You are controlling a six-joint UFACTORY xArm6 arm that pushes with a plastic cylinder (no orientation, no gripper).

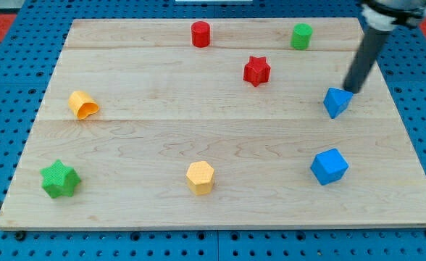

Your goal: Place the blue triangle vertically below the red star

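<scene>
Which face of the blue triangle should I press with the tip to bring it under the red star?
There is no gripper, so push rather than grip. Press the blue triangle's right-hand face, coming from the view's right and slightly above. The red star sits up and left of it, so the spot below the star lies leftward. My tip already rests at the triangle's upper right edge, probably well placed.

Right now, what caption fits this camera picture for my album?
My tip touches the blue triangle, right of the red star.
</scene>
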